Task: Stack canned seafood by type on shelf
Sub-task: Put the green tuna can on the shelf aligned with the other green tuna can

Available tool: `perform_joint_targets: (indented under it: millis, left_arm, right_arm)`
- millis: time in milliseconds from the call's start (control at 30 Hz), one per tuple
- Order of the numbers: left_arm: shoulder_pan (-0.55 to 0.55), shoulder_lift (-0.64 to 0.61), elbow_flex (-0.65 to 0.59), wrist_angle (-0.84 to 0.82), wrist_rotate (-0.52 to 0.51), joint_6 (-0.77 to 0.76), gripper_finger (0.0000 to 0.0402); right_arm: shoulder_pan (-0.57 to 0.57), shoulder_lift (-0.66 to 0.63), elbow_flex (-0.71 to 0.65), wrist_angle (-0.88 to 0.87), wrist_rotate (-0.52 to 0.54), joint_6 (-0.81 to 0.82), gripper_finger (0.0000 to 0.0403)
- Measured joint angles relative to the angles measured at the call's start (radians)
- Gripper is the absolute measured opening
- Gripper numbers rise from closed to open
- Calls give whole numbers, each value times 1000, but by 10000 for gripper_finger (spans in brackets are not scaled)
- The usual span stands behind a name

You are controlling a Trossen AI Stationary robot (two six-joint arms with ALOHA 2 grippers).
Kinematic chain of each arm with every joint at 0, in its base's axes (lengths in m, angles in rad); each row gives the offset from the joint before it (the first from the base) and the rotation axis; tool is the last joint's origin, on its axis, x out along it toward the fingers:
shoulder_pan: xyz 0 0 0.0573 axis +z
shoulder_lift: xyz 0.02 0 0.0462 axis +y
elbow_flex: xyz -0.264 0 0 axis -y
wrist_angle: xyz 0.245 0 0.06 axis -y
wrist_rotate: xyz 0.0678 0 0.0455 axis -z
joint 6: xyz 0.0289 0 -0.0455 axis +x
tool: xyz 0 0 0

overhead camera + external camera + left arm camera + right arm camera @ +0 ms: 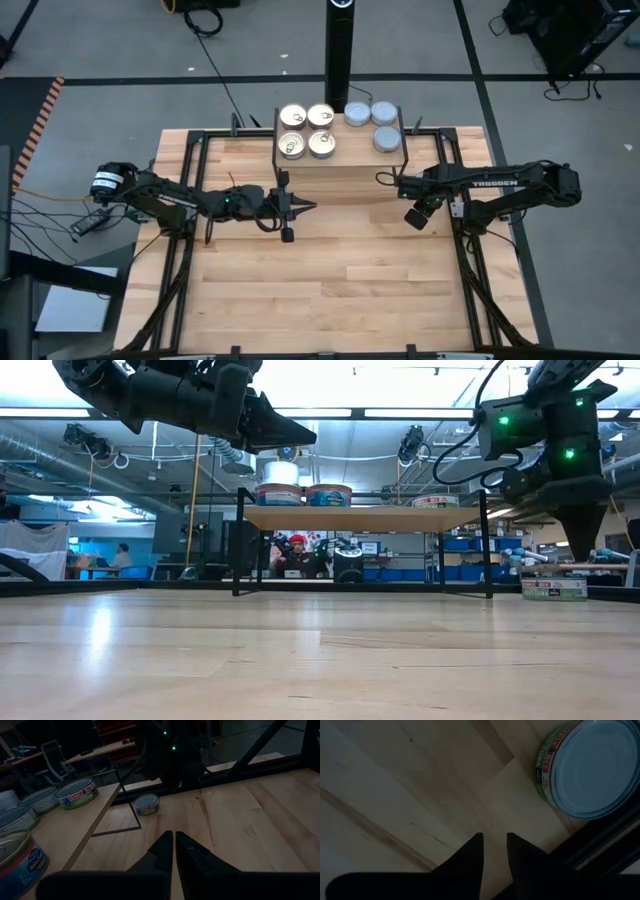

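Observation:
The shelf [340, 166] [360, 517] stands at the table's far middle. On it rest four gold-lidded tins [307, 131] in a square and three blue-grey-lidded tins [372, 122], all single. One more blue-grey tin [595, 770] [553, 588] [146, 804] lies flat on the tabletop right of the shelf, hidden under the right arm in the high view. My left gripper [305, 207] [173, 840] hovers shut, just near of the shelf. My right gripper [494, 842] [583, 538] points down above the table beside the loose tin, its fingers a narrow gap apart, touching nothing.
A black frame rail [600, 845] runs close beside the loose tin. A black post [340, 50] stands behind the shelf. The near half of the tabletop [330, 285] is bare wood. People [297, 550] sit in the room beyond.

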Motion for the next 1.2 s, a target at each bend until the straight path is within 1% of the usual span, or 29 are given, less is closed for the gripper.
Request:
perform_joint_targets:
  millis: [300,533,733,867,1033,1200]
  left_arm:
    - [0,0,0,0,0,0,25]
    - [0,0,0,0,0,0,25]
    - [0,0,0,-2,0,0,25]
    - [0,0,0,-1,0,2,25]
    - [0,0,0,0,0,2,25]
    - [0,0,0,-1,0,2,25]
  right_arm:
    - [0,0,0,2,16,-11,130]
    - [-1,0,0,22,77,-19,134]
    - [-4,0,0,35,80,-56,137]
    - [-35,2,0,71,83,-94,138]
    - [-94,2,0,70,106,-137,138]
    - [-147,12,-11,80,87,-165,138]
